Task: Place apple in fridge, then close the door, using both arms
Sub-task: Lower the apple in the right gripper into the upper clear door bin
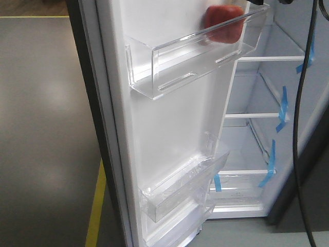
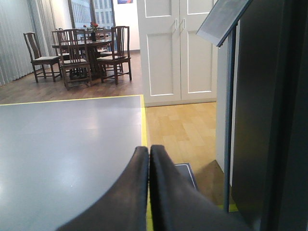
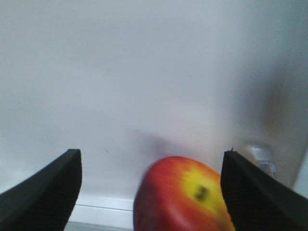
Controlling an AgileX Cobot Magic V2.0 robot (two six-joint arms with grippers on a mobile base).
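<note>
So, my right pincer (image 3: 150, 161) is spread wide and has hold of nothing. Its ribbed black fingers (image 3: 48, 187) stand on either side of the apple (image 3: 185, 197), which shows its yellow patch and sits closer to one finger; can't tell if it touches. From the front camera the apple (image 1: 223, 23) lies in the top clear bin (image 1: 169, 62) on the door (image 1: 175, 134), which hangs open. Behind it the fridge (image 1: 257, 87) shows white shelves (image 1: 270, 58) and blue tape strips (image 1: 281, 105). My left pincer (image 2: 149, 148) is pressed together, empty, over a grey floor (image 2: 62, 144) with a yellow line (image 2: 143, 120).
</note>
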